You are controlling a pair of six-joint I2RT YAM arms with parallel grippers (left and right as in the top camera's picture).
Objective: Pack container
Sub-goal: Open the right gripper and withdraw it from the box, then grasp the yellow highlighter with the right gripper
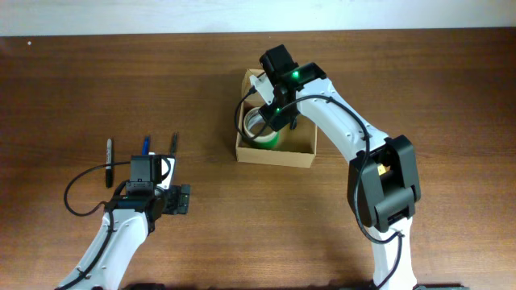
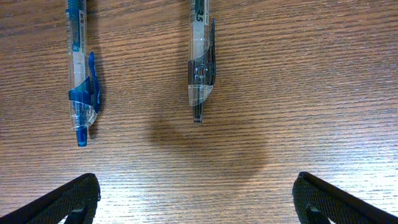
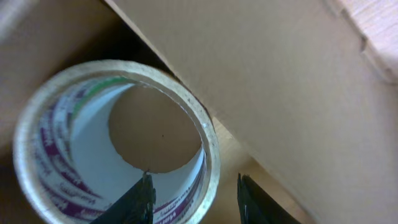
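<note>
The container (image 1: 274,155) is a tan cardboard box, open, at the table's middle back. Its inner wall fills part of the right wrist view (image 3: 267,81). A tape roll (image 1: 258,127) with a white, purple-printed core (image 3: 68,149) lies inside it, with green tape around the core. My right gripper (image 1: 276,119) reaches down into the box. It is open (image 3: 196,199), one finger inside the roll's hole and one outside, with gaps on both sides of the roll's wall. My left gripper (image 1: 160,167) hovers open and empty (image 2: 196,199) above the table at the left.
Three pens lie side by side at the left: a black marker (image 1: 110,153), a blue pen (image 1: 146,145) (image 2: 81,68) and a clear black pen (image 1: 172,142) (image 2: 200,62). Their ends lie just ahead of my left gripper. The box's flap (image 1: 256,80) stands open at the back left.
</note>
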